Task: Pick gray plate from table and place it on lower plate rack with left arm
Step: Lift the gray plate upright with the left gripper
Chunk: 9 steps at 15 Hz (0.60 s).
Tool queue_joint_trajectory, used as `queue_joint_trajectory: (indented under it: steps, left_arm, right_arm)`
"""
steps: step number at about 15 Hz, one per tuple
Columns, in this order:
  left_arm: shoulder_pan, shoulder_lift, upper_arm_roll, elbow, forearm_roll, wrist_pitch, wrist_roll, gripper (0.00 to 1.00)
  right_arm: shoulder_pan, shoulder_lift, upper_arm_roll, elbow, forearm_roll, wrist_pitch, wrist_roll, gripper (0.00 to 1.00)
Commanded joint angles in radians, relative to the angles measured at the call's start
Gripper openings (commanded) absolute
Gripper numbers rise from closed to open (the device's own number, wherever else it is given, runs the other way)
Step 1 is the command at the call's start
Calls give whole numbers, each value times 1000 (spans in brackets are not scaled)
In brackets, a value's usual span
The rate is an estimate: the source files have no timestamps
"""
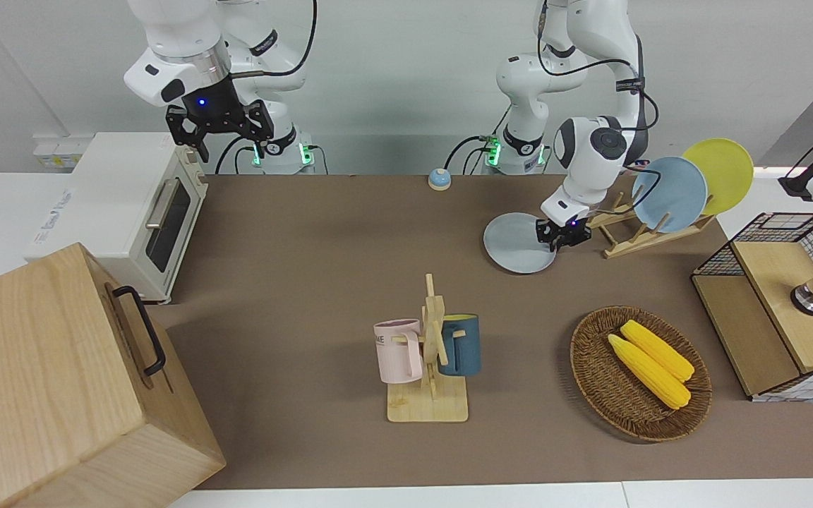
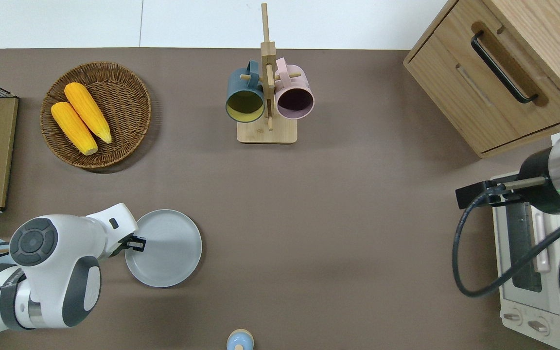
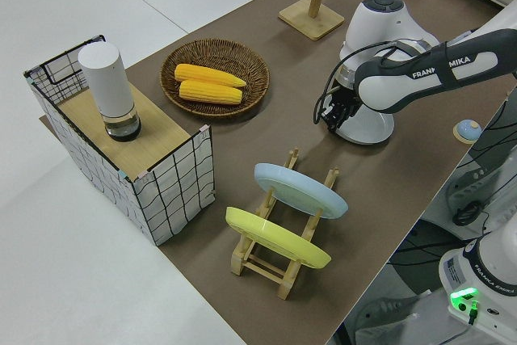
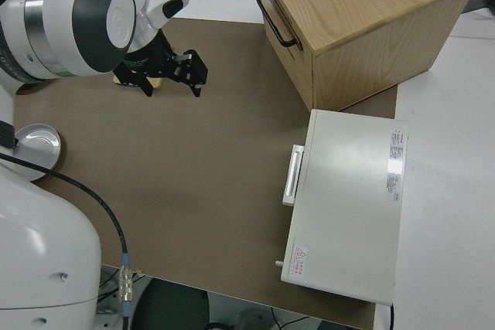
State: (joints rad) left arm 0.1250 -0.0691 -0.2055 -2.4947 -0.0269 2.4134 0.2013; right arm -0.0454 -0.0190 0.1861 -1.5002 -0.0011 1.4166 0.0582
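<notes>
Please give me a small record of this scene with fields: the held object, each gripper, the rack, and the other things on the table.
held object: gray plate, gripped at its rim
left gripper: shut on the plate's edge, over the mat
right gripper: parked, fingers open
plate rack: holds a blue plate and a yellow plate; lowest slot free
other things: mug stand with two mugs, basket with two corn cobs

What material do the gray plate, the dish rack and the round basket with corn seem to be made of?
The gray plate, held at its rim by the left pincer, looks like matte ceramic or melamine: smooth, with only a soft sheen. The dish rack looks like unpainted light wood, with pale rails and pegs. The basket looks like woven wicker or rattan, brown, with visible strands.
</notes>
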Motion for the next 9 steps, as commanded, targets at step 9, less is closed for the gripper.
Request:
queue_joint_trajectory:
  steps: [9]
  left_arm:
    - [13,-74,17,98,-51,-232,26,0]
  right_arm:
    - [-10,-2,6,6,10,-13,-1,990]
